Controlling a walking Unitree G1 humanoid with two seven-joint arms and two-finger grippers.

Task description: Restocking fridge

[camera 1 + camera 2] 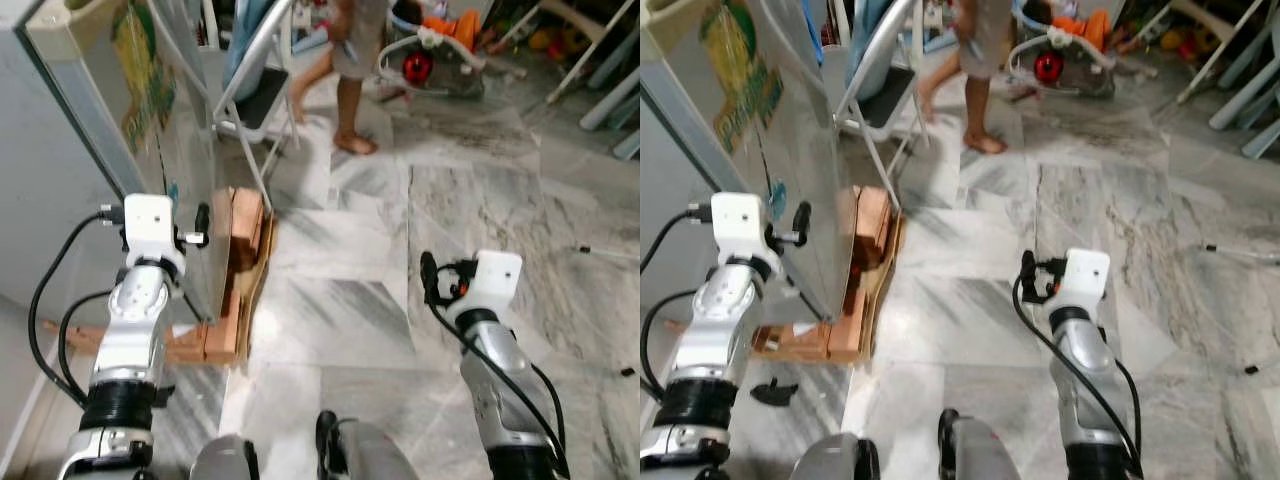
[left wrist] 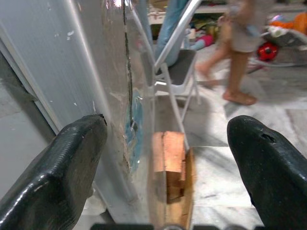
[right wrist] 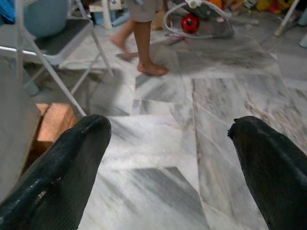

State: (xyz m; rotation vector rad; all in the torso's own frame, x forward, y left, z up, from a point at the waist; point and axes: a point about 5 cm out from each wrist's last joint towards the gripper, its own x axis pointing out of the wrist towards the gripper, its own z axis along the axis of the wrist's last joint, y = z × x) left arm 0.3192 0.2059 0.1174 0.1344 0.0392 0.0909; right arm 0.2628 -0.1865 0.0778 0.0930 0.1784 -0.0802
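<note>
The fridge [image 1: 60, 160] stands at my left as a tall grey-silver box with a green and yellow sticker [image 1: 135, 60] on its side. In the left wrist view its scuffed silver side [image 2: 96, 57] runs between the fingers. My left gripper [image 2: 165, 129] is open at the fridge's near corner and holds nothing; its wrist [image 1: 150, 225] is raised beside the silver wall. My right gripper [image 3: 168, 129] is open and empty, held above the marble floor to the right [image 1: 470, 275]. The fridge door looks shut, and no groceries can be seen.
Wooden blocks and cardboard [image 1: 245, 225] lie at the fridge's base. A folding chair [image 1: 262, 95] stands just beyond. A barefoot person [image 1: 350, 60] walks at the back near a baby bouncer [image 1: 430, 60]. Open marble floor [image 1: 350, 280] stretches ahead and right.
</note>
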